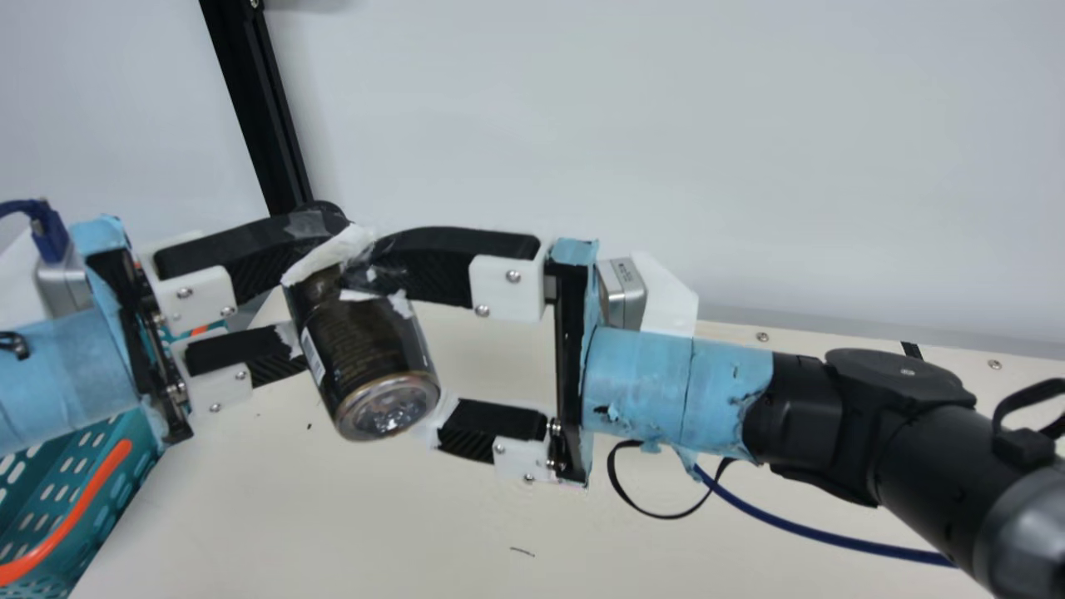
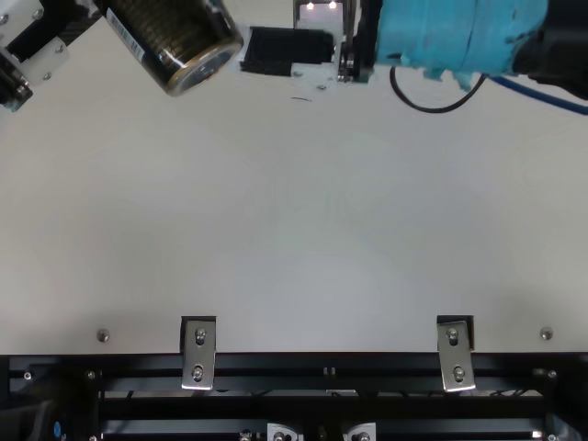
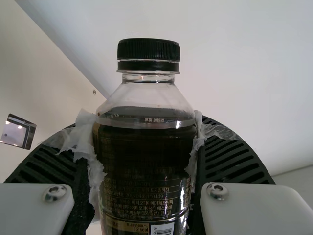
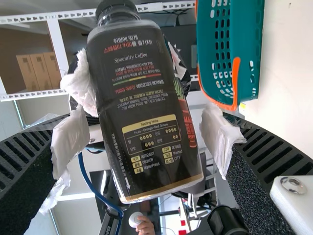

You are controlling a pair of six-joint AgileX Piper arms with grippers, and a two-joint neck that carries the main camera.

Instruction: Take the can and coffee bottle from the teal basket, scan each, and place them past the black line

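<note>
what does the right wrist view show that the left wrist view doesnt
Right wrist view: the teal basket with its orange handle, the lower end of the coffee bottle, and the right tool with its fingers apart.
Left wrist view: the barcode low on the bottle's side, and the top of the dark liquid below the clear shoulder.
Both: the bottle, its black cap, and the left tool closed on its sides.

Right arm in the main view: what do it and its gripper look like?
The right arm is black with a silvery section, pale blue wrap around its wrist, a blue cable and a thin black cable. The right gripper has black ribbed fingers, ragged whitish tape at the tips and white screwed mounts.
</note>
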